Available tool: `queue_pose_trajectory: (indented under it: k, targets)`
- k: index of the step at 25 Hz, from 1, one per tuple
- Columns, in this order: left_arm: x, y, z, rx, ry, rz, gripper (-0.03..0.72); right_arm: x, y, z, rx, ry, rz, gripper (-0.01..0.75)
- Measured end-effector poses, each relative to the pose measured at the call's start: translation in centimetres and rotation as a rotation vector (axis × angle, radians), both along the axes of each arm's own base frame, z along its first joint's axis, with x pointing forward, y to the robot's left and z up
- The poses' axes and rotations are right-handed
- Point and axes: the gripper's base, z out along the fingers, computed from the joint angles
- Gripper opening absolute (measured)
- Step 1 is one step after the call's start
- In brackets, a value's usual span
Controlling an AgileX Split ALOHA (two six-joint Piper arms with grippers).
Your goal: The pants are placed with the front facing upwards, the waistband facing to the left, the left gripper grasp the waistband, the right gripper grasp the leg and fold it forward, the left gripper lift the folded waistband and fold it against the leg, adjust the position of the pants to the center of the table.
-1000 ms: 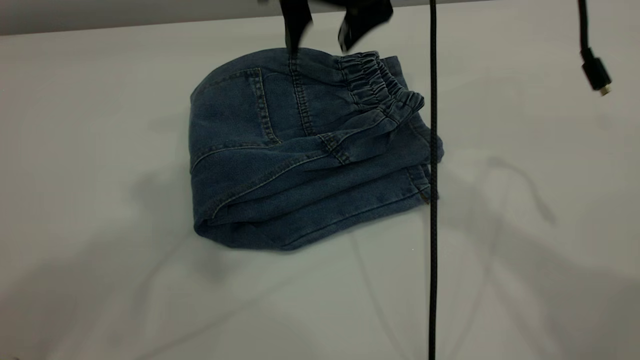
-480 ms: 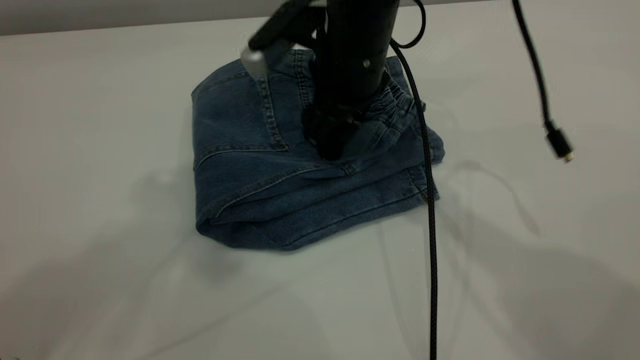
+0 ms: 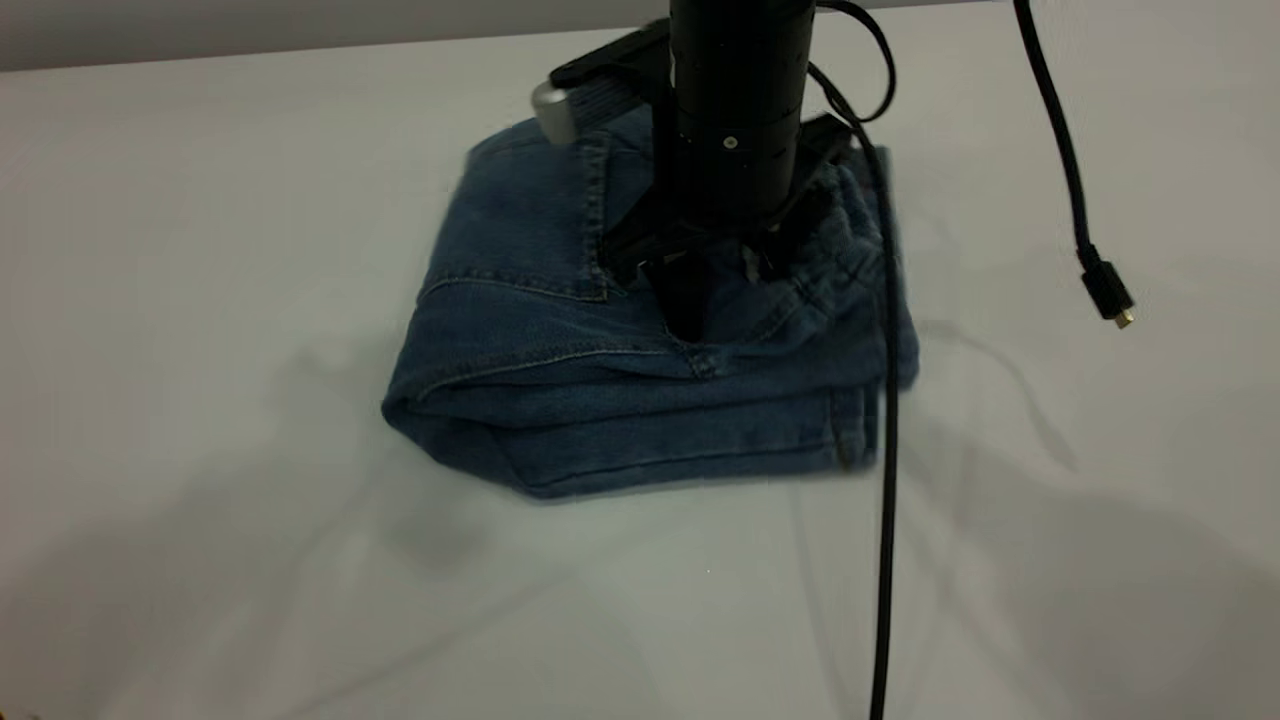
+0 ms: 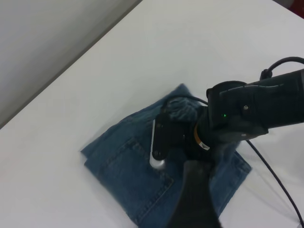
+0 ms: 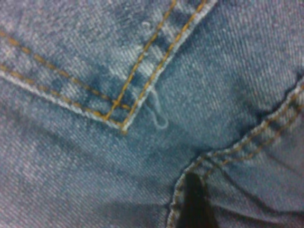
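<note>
The pants [image 3: 560, 380] lie folded in a thick blue denim bundle on the table [image 3: 200, 250], back pocket [image 3: 530, 230] facing up. The gathered waistband [image 3: 850, 265] bunches on the bundle's right side. The leg layers lie underneath, with a stitched hem [image 3: 850, 440] at the front right. My right gripper [image 3: 695, 315] stands straight down on the pants beside the pocket corner, its black tip [image 5: 194, 204] pressed into the denim at an orange-stitched seam. My left gripper [image 4: 192, 204] hovers well above the pants [image 4: 128, 175], a dark blur looking down on the right arm [image 4: 247, 114].
A black cable [image 3: 885, 500] hangs from the right arm down across the pants' right edge to the front of the table. A second cable ends in a loose plug [image 3: 1105, 290] dangling to the right. A grey wall runs behind the table's far edge.
The right arm came down from above onto the pants. The bundle slid right and turned, its front edge now squarer to the table front. The dangling plug swung left.
</note>
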Motion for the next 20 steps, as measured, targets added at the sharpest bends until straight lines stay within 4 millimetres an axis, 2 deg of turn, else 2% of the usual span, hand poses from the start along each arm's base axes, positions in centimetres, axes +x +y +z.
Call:
queue_pose_trajectory:
  k: [5, 15, 18, 20]
  targets:
    - [0.0, 0.0, 0.0, -0.004, 0.001, -0.001, 0.498, 0.0, 0.1, 0.3, 0.019, 0.001, -0.096, 0.384]
    - [-0.1, -0.2, 0.1, -0.016, 0.001, -0.02, 0.498, 0.5, 0.2, 3.8, 0.051, -0.096, 0.017, 0.349]
    - [-0.1, -0.1, 0.1, -0.01, -0.002, -0.017, 0.498, 0.6, 0.2, 6.4, 0.066, -0.129, 0.036, 0.349]
    - [-0.4, 0.1, 0.4, 0.002, -0.023, -0.019, 0.498, 0.6, 0.1, 8.9, 0.083, -0.174, 0.06, 0.349]
